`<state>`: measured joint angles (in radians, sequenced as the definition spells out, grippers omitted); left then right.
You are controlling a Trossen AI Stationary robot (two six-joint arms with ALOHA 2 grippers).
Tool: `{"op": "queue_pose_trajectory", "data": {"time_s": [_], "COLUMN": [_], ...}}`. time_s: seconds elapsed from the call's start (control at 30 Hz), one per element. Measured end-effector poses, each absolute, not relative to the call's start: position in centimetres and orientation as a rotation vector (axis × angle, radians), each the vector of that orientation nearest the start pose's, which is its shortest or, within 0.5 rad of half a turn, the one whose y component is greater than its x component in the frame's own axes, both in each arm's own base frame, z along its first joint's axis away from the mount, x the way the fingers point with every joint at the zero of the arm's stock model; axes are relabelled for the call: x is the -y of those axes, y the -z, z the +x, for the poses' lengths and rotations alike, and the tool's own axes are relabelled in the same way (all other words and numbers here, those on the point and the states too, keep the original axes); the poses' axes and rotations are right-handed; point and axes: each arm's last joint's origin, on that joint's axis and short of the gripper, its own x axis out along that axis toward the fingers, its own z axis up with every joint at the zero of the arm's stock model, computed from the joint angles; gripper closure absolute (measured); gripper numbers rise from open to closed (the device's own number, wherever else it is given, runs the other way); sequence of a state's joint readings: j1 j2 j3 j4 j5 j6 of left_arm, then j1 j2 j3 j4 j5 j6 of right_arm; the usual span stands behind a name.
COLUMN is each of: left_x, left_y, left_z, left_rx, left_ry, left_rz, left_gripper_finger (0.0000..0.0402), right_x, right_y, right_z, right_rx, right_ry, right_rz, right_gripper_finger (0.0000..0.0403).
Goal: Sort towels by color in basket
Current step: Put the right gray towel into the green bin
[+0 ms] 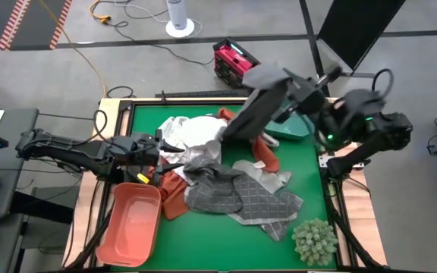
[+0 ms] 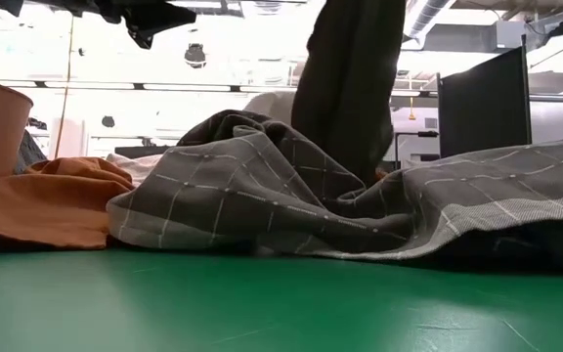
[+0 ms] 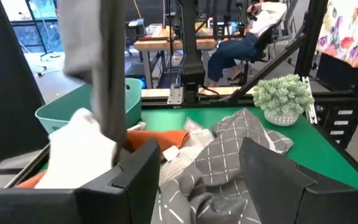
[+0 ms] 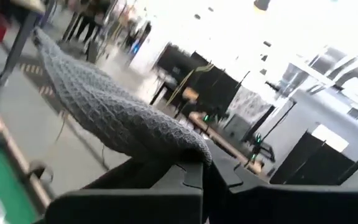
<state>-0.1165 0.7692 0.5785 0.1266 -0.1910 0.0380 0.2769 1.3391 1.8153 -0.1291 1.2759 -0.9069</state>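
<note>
**Grey towel clamped in my right hand, lifted above the pile**

Green worktop [image 1: 226, 243] fills my overhead view, with the towels heaped across its middle. The biggest piece I see is the grey checked towel [image 1: 237, 199], spread flat toward the near edge; from the low camera it lies in folds right across the foreground. Behind it on the overhead view sits the white towel [image 1: 196, 130], bunched at the far side of the heap, and a rust-orange towel [image 1: 174, 191] pokes out at the pile's left, just beside the orange basket [image 1: 131, 227] at the near left corner. A teal basket [image 1: 290, 129] stands at the far right, partly hidden under my right arm.

My right hand [image 4: 201, 171] is raised above the worktop with its fingers pressed together on a plain grey towel [image 1: 260, 102], which hangs down from it over the pile; the wrist camera shows the knit cloth draped over the pinched fingers.

My left hand [image 3: 194, 165] hovers well above the worktop at the left edge of the heap, fingers apart and empty, facing the white and orange cloth.

Smallest on the worktop, a spiky pale-green plant ball [image 1: 315, 240] rests at the near right corner, apart from the towels.
</note>
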Motion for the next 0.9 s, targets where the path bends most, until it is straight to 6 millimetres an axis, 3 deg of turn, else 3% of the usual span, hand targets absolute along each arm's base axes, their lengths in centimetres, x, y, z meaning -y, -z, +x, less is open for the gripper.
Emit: {"op": "queue_pose_trajectory", "data": {"time_s": [0.23,0.37,0.67,0.9], "left_x": [1.4,1.4,1.4,1.4], "left_y": [-29.1,-29.0,-29.0,-29.0], "left_z": [17.8,17.7,17.7,17.7], "left_rx": [-0.091,-0.1,-0.098,-0.099], "left_ry": [-0.107,-0.12,-0.123,-0.124], "left_rz": [0.053,0.056,0.05,0.048], "left_gripper_finger": [0.0191,0.0191,0.0191,0.0191], "right_x": [-5.2,-5.7,-4.0,-2.6], "right_y": [-58.5,-59.8,-61.8,-64.1], "right_z": [20.0,18.6,16.7,14.1], "right_rx": [0.134,0.164,0.123,0.33], "right_ry": [0.878,0.882,0.988,1.105], "right_rz": [-0.615,-0.712,-0.858,-0.876], "right_gripper_finger": [0.038,0.0385,0.0385,0.0384]}}
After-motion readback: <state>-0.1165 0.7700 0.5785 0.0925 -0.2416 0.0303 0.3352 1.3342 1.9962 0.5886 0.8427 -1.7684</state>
